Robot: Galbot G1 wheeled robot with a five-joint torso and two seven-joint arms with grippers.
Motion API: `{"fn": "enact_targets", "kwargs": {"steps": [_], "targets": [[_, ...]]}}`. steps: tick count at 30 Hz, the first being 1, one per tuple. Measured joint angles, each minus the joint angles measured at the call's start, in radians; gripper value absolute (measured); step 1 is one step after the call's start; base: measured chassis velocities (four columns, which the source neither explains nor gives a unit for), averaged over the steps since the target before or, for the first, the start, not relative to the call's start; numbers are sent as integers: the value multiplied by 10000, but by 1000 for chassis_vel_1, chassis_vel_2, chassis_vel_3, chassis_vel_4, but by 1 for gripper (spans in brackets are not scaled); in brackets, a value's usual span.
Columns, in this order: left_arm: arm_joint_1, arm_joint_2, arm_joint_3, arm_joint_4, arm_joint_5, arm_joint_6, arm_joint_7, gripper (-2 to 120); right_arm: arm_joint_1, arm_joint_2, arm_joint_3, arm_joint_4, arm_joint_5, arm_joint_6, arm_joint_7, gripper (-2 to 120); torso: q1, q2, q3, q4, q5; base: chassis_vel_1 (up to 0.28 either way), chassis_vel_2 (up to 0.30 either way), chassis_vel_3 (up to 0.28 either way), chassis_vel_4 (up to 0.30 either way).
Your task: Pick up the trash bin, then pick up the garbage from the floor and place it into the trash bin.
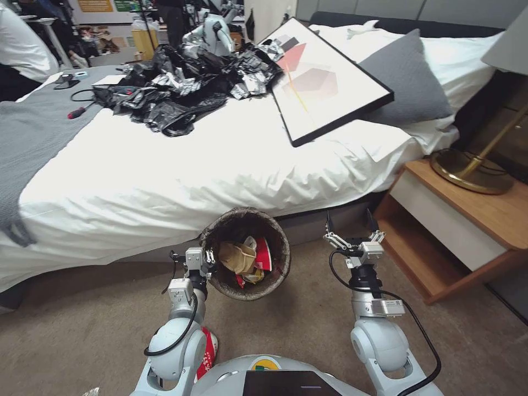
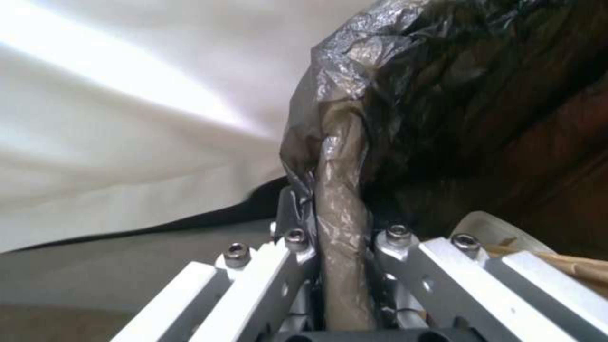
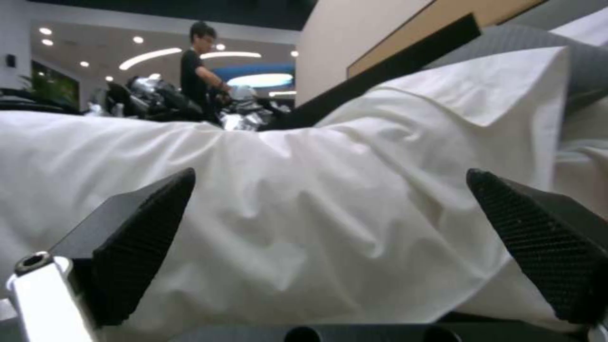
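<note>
The left gripper (image 1: 209,258) pinches the bag-covered rim of the trash bin (image 1: 245,253), held tilted beside the bed (image 1: 165,176) with garbage (image 1: 247,258) inside. The right gripper (image 1: 352,231) hangs spread, empty. The thin rim grip may slip on the plastic, spilling wrappers.

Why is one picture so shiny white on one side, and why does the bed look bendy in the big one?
In the left wrist view, light glares off the white bed sheet, washing out its folds, while the left gripper clamps the trash bin rim up close and soft. In the head view, the wide lens curves the bed's edge. In the right wrist view, the open right gripper looks dark against the bright sheet.
</note>
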Motion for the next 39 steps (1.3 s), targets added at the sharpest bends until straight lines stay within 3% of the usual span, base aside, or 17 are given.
{"fn": "enact_targets", "kwargs": {"steps": [39], "targets": [[308, 5, -14, -165, 143, -25, 13, 2, 324, 71, -154, -264, 59, 95, -272, 100, 1, 0, 0, 0, 0, 123, 125, 127, 119]]}}
